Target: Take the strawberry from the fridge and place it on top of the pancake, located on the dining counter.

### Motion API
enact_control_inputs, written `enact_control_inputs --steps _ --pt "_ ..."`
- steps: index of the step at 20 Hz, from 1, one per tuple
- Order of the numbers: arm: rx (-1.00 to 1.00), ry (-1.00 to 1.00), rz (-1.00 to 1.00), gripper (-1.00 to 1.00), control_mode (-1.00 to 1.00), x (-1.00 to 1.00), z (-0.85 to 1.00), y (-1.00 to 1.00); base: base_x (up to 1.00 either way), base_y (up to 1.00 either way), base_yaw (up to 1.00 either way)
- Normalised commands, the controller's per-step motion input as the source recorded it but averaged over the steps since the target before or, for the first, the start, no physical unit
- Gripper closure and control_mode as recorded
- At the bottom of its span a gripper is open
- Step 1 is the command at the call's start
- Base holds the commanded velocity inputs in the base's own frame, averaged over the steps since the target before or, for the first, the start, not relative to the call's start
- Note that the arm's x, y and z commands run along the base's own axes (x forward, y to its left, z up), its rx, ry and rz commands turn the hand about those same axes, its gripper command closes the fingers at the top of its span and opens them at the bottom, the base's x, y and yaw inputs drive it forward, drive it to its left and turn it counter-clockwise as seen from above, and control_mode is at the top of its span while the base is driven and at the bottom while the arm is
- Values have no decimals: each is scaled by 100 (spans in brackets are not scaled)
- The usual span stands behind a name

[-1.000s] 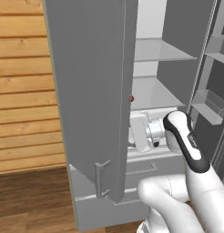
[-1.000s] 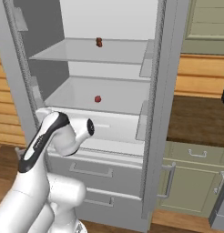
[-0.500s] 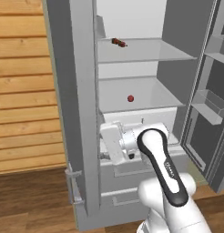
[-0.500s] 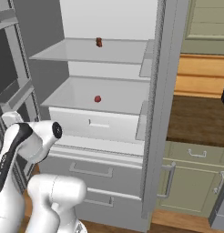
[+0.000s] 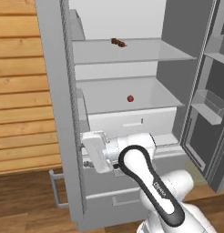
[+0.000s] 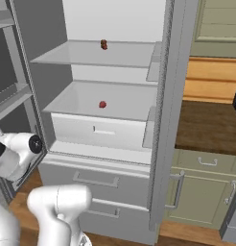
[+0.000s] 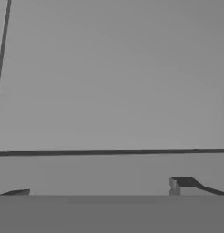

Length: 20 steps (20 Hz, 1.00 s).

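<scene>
Against the fridge (image 5: 173,68), low at its open left door, the arm folds forward from the base with its elbow bent, so the hand sits level with the drawer fronts below the lower shelf (image 5: 127,98). The end effector (image 5: 89,154) points left at the inner face of that door, very close to it or touching; I cannot tell which. Its fingers (image 7: 182,185) stand wide apart with nothing between them, facing a flat grey panel crossed by two dark seams. Inside the fridge, the strawberry (image 5: 130,98) lies near the middle of the lower shelf, above and to the right of the hand, well apart from it. A small dark red item (image 5: 118,43) rests on the upper shelf (image 5: 132,51), above the strawberry.
</scene>
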Motion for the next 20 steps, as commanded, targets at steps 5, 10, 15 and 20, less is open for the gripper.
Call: enact_control_inputs --steps 5,10,15,20 --pt "-9 -21 0 -100 -100 -37 39 -60 0 0 0" --pt "-24 -17 -7 -100 -100 -57 52 -79 0 0 0" --pt "-28 -28 -13 -100 -100 -94 41 -80 0 0 0" --pt "-29 -35 -17 -100 -100 -96 9 -62 0 0 0"
